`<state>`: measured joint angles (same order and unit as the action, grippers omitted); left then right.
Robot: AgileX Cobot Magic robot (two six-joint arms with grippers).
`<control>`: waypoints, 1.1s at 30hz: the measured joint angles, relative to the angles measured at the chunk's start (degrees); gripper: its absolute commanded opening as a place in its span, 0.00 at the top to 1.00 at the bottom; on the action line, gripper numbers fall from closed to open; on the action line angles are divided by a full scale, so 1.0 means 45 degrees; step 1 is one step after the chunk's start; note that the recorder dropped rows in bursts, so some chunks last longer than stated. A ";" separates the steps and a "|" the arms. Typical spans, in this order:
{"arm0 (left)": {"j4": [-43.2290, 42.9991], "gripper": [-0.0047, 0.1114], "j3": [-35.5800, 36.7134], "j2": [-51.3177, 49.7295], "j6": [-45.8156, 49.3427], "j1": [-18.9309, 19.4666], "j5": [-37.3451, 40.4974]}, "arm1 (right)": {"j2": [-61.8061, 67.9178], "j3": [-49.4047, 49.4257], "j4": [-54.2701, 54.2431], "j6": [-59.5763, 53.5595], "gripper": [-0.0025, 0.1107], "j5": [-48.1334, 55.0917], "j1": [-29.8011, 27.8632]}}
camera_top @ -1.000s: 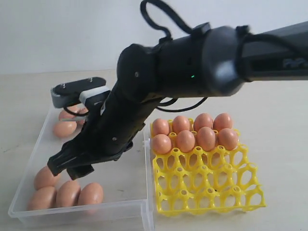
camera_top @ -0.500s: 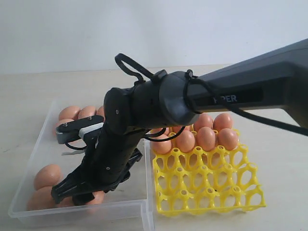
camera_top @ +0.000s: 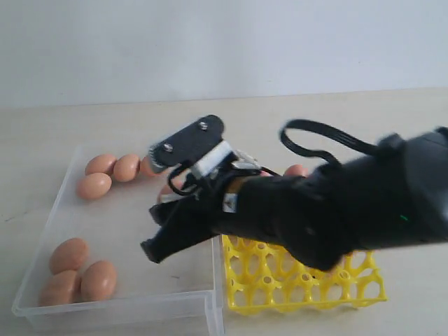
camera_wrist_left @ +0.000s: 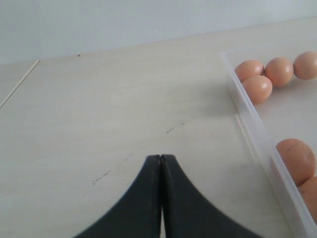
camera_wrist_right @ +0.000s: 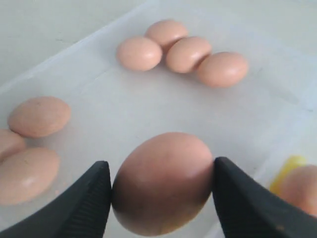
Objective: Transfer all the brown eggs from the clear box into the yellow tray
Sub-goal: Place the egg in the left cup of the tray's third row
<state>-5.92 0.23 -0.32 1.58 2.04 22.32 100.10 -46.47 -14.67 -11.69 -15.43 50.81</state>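
My right gripper [camera_wrist_right: 161, 184] is shut on a brown egg [camera_wrist_right: 163, 181], held above the floor of the clear box [camera_wrist_right: 148, 106]. In the exterior view this gripper [camera_top: 159, 241] hangs over the box's right half, near the yellow tray [camera_top: 308, 288]. Three brown eggs [camera_top: 68, 254] lie in the box's [camera_top: 119, 308] front left corner, and several more [camera_top: 126, 166] at its back. The arm hides most of the tray's eggs; one [camera_top: 295, 170] shows. My left gripper [camera_wrist_left: 161, 159] is shut and empty over bare table outside the box wall [camera_wrist_left: 252, 129].
The tray's front rows of cups [camera_top: 280, 280] show no eggs. The box's low wall [camera_top: 215, 280] stands between box and tray. Pale table [camera_wrist_left: 99, 99] stretches to the left of the box. A black cable loop [camera_top: 315, 133] rises from the right arm.
The right gripper dipped to the box's front eggs, closed on one and rose toward the tray side. Four front eggs became three. The arm swung lower across the tray.
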 measured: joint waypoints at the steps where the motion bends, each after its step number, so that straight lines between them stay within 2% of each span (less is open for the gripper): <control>1: 0.0000 0.96 0.0000 0.0000 0.0000 0.0000 0.0000 | -0.0291 0.0792 -0.0600 -0.0595 0.98 -0.0655 0.0000; 5: 0.0000 0.96 0.0000 0.0000 0.0000 0.0000 0.0000 | -0.1305 0.3051 -0.2066 -0.2511 0.98 -0.2655 0.0000; 11: 0.0000 0.96 0.0000 0.0000 0.0000 0.0000 0.0000 | -0.1610 0.4575 -0.2760 -0.2905 0.98 -0.4135 0.0000; 33: 0.0000 0.96 0.0000 0.0000 0.0000 0.0000 0.0000 | -0.0434 0.4105 -0.3074 -0.2932 0.98 -0.5157 0.0000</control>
<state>-5.92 0.23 -0.32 1.58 2.04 22.32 98.15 -28.00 -28.51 -24.88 -38.64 50.81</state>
